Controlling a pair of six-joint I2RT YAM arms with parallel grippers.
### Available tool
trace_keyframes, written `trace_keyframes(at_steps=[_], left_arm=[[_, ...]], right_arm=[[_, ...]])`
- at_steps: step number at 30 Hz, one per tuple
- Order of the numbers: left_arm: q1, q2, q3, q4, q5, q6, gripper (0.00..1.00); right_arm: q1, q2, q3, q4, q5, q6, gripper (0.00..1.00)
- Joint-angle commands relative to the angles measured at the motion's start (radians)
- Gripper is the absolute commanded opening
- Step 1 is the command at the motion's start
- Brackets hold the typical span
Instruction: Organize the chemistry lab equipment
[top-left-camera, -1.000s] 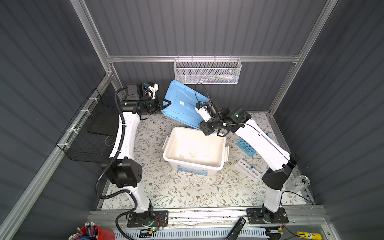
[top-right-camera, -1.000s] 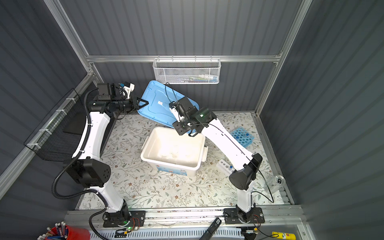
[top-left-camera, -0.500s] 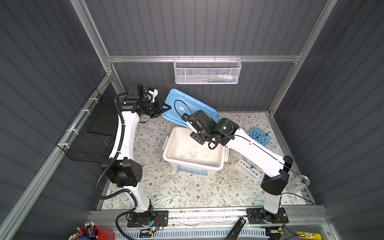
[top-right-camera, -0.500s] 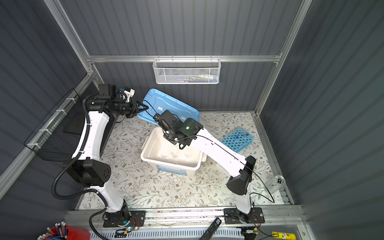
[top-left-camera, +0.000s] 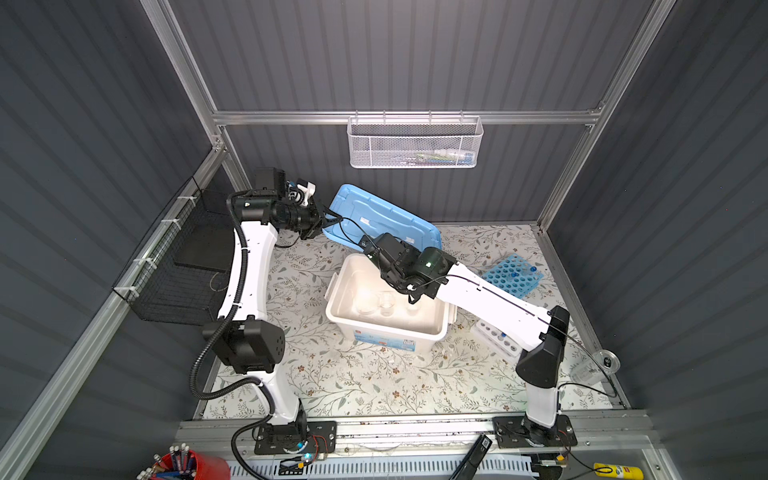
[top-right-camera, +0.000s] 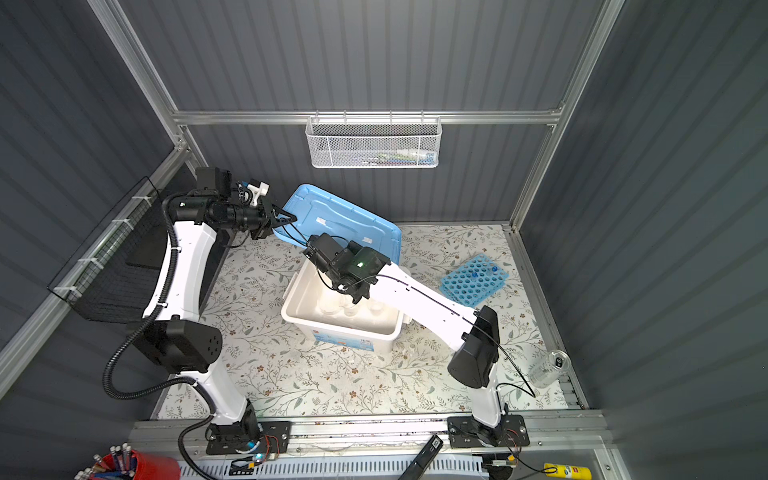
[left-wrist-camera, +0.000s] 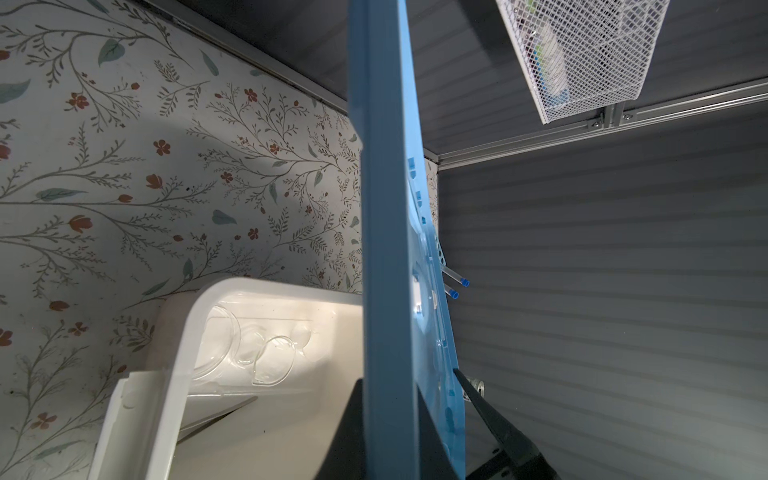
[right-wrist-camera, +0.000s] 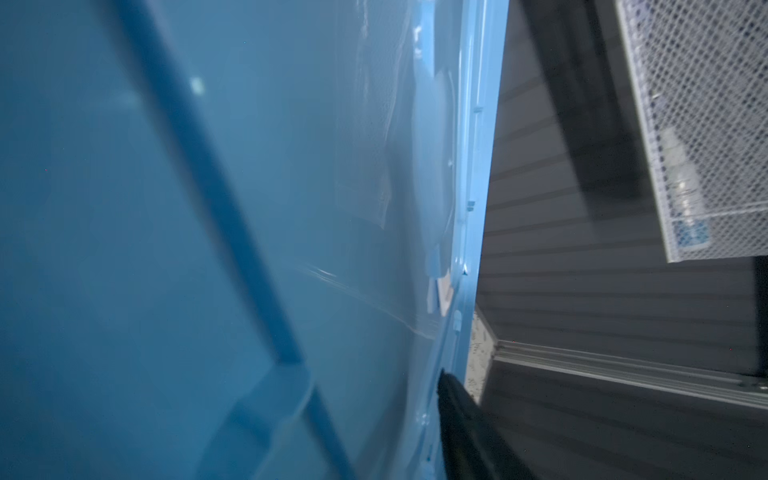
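A light-blue lid (top-left-camera: 386, 216) (top-right-camera: 332, 212) stands tilted behind the white bin (top-left-camera: 338, 286) (top-right-camera: 291, 299). My left gripper (top-left-camera: 330, 218) (left-wrist-camera: 409, 376) is shut on the lid's (left-wrist-camera: 382, 208) left corner. My right gripper (top-left-camera: 365, 243) (top-right-camera: 309, 249) is at the lid's near edge above the bin's back rim. In the right wrist view one finger (right-wrist-camera: 457, 415) lies against the lid's (right-wrist-camera: 208, 208) rim and the other is hidden. Clear glass dishes (top-left-camera: 368, 303) (left-wrist-camera: 270, 359) lie in the bin. The blue rack (top-left-camera: 513, 274) (top-right-camera: 473, 278) and white one-row rack (top-left-camera: 496, 336) stand to the right.
A clear glass beaker (top-left-camera: 594, 368) (top-right-camera: 546, 370) lies at the table's right edge. A white mesh basket (top-left-camera: 415, 143) hangs on the back wall and a black wire basket (top-left-camera: 174, 270) on the left wall. A red cup of pens (top-left-camera: 178, 467) stands below the front rail.
My right arm has turned with its gripper still by the lid's near edge, uncovering more of the blue rack. Its jaws have narrowed. The left gripper keeps its hold on the lid's corner.
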Motion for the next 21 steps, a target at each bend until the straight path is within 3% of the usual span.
trace_keyframes(at_steps=[1, 4, 6, 10, 11, 12, 17, 21], left_arm=[[-0.003, -0.005, 0.025, -0.023, 0.073, -0.026, 0.11], [-0.003, -0.013, 0.011, -0.004, 0.074, -0.04, 0.16], [-0.002, -0.016, 0.004, 0.003, 0.071, -0.044, 0.25], [0.004, -0.032, -0.007, 0.057, 0.065, -0.049, 0.63], [0.007, -0.043, -0.011, 0.096, 0.066, -0.05, 0.88], [0.012, -0.049, -0.01, 0.119, 0.065, -0.051, 1.0], [0.052, -0.054, 0.013, 0.155, 0.061, -0.028, 1.0], [0.08, -0.075, -0.008, 0.183, 0.054, 0.01, 1.0]], right_arm=[[-0.003, 0.023, 0.004, 0.052, 0.07, -0.061, 0.38], [-0.001, 0.016, -0.006, 0.057, 0.066, -0.065, 0.24], [0.002, 0.008, -0.006, 0.052, 0.067, -0.067, 0.16], [0.0, -0.024, 0.038, -0.007, 0.0, -0.027, 0.07], [-0.003, -0.031, 0.063, -0.037, -0.024, -0.012, 0.06], [-0.01, -0.038, 0.085, -0.065, -0.057, 0.0, 0.06], [-0.063, -0.065, 0.232, -0.209, -0.264, 0.075, 0.04], [-0.139, -0.025, 0.443, -0.39, -0.517, 0.143, 0.05]])
